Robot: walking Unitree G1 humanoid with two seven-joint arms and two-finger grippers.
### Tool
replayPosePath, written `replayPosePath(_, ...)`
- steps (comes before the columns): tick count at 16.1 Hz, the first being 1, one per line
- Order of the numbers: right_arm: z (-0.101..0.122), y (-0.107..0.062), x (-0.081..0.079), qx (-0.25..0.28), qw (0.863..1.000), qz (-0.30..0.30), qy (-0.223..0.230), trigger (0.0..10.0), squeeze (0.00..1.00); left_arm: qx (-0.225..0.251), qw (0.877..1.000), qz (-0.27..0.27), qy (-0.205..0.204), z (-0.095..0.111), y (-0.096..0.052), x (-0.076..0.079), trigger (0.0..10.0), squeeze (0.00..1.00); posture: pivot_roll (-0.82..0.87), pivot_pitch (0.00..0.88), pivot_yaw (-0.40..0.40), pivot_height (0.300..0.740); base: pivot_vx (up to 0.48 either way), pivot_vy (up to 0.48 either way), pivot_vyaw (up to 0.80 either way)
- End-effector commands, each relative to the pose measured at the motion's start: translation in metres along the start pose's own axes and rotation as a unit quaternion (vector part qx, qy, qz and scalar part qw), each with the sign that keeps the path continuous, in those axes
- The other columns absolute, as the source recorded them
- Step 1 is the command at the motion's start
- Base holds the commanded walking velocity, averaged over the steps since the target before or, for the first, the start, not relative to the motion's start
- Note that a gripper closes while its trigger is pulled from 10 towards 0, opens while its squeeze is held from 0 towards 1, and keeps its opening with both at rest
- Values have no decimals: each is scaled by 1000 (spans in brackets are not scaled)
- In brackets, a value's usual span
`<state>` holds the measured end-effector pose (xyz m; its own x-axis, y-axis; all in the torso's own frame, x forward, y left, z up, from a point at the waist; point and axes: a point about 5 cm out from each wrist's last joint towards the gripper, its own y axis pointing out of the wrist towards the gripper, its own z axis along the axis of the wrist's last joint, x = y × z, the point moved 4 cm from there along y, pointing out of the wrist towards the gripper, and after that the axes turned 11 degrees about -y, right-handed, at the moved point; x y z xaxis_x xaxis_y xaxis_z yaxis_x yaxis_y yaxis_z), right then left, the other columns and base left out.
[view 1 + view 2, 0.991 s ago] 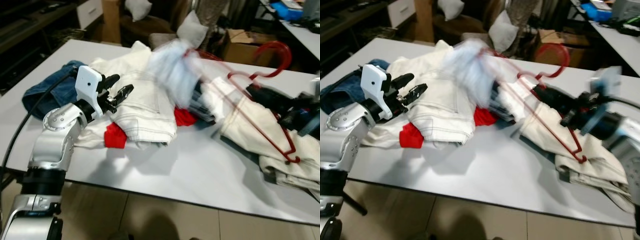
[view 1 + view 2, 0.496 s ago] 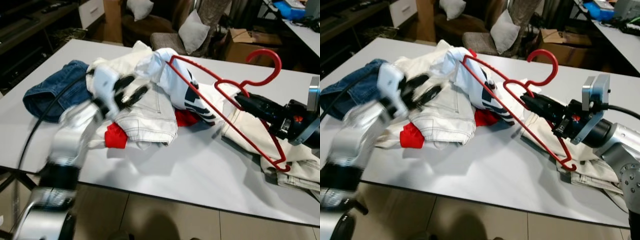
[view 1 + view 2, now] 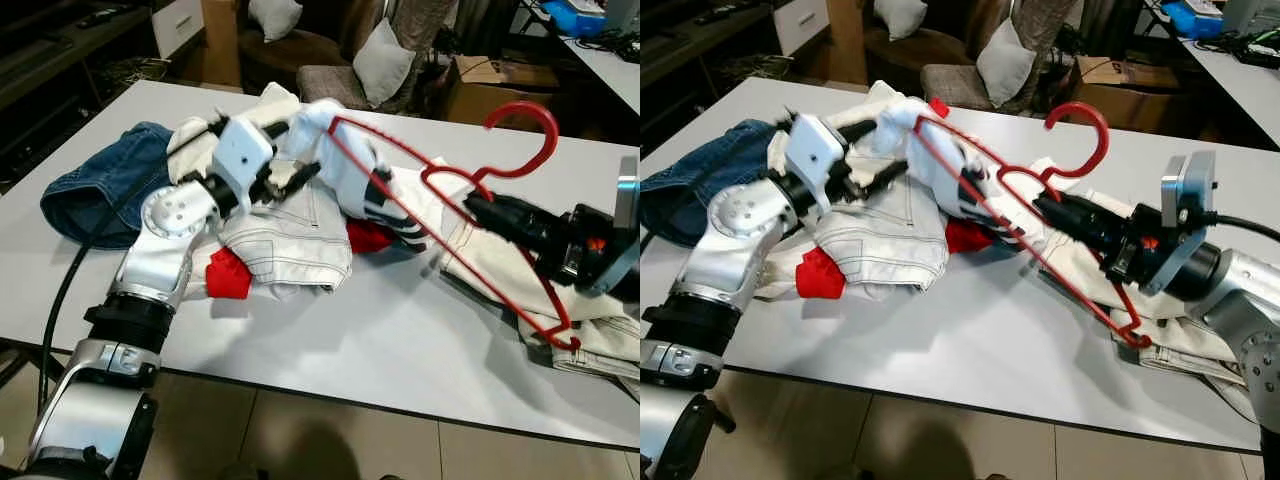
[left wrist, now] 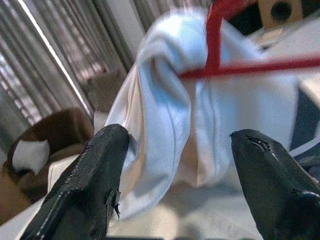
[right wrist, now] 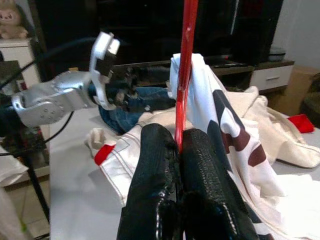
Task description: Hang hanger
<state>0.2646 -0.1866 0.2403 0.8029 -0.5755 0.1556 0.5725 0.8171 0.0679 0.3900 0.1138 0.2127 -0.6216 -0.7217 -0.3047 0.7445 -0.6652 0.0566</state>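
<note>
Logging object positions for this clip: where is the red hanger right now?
The red hanger is held above the table's right half, pinched in the right gripper, its far end inside the white shirt near the left gripper.

Living room: cushioned armchair [image 3: 330, 60], TV cabinet [image 5: 150, 65].

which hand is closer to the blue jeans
Left. The left hand hovers open over the clothes pile, just beside the blue jeans. The right hand is across the table, shut on the red hanger.
</note>
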Motion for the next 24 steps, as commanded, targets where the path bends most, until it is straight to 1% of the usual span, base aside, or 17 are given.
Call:
replayPosePath(1,14,-2,-4,17,1000,13,-20,10000,0,3,1000,1,19,7,7,-2,10000,0,-73,0,-15,740,0,0,0)
replayPosePath(2,15,-2,-6,17,1000,18,-19,10000,0,9,1000,13,6,5,9,-6,5725,0,-76,0,-14,740,0,0,0)
replayPosePath(3,14,-3,-7,16,999,23,-16,10000,0,16,999,28,2,6,10,-10,0,0,-79,0,-13,740,0,0,0)
replayPosePath(6,11,-5,-8,4,1000,23,-14,10000,0,39,998,44,0,13,11,-16,0,0,-83,0,-15,740,0,0,0)
replayPosePath(7,10,-5,-8,3,1000,22,-14,10000,0,43,998,42,-4,13,10,-16,0,0,-82,0,-15,740,0,0,0)
replayPosePath(11,9,-5,-8,2,1000,22,-14,10000,0,46,998,37,-11,10,9,-17,0,0,-78,0,-17,740,0,0,0)
replayPosePath(15,9,-6,-8,3,1000,21,-14,10000,0,41,998,36,-9,7,6,-21,0,0,-76,0,-15,740,0,0,0)
replayPosePath(17,8,-7,-8,2,1000,19,-13,10000,0,34,999,31,7,7,4,-25,0,0,-75,0,-8,740,0,0,0)
replayPosePath(20,6,-10,-10,0,1000,18,-11,10000,0,12,998,20,56,6,0,-34,0,0,-74,0,2,740,0,0,0)
replayPosePath(24,2,-10,-14,-6,1000,23,-6,10000,0,4,996,17,88,14,-1,-44,0,0,-68,0,11,740,0,0,0)
